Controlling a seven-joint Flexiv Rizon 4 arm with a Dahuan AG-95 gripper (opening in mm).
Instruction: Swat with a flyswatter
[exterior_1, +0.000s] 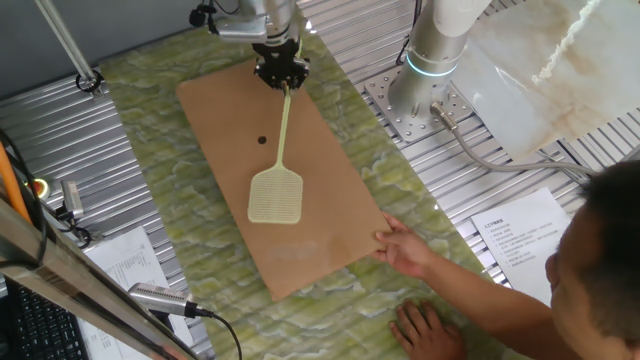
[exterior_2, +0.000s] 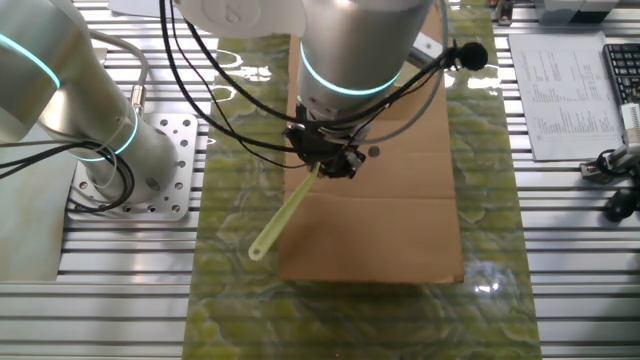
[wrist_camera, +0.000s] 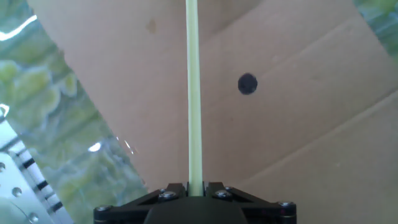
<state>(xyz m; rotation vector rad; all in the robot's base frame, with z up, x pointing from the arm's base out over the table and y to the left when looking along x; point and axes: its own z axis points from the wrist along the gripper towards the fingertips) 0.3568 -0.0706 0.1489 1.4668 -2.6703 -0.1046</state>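
The pale yellow-green flyswatter (exterior_1: 276, 180) is held in the air over the brown board (exterior_1: 330, 170), its mesh head toward the near end and its thin handle running up to my gripper (exterior_1: 284, 84). The gripper is shut on the handle near its end. In the other fixed view the handle end (exterior_2: 280, 222) sticks out below the gripper (exterior_2: 325, 168), off the board's left edge. In the hand view the handle (wrist_camera: 193, 93) runs straight up from between the jaws (wrist_camera: 194, 186). A small dark spot (wrist_camera: 247, 84) sits on the board right of the handle; it also shows in one fixed view (exterior_1: 262, 140).
A person's hand (exterior_1: 410, 245) holds the board's near right corner; a second hand (exterior_1: 425, 328) rests on the green marbled mat (exterior_1: 150, 110). The robot base (exterior_1: 435, 60) stands at the right. Papers (exterior_1: 520, 235) and a cable lie on the metal table.
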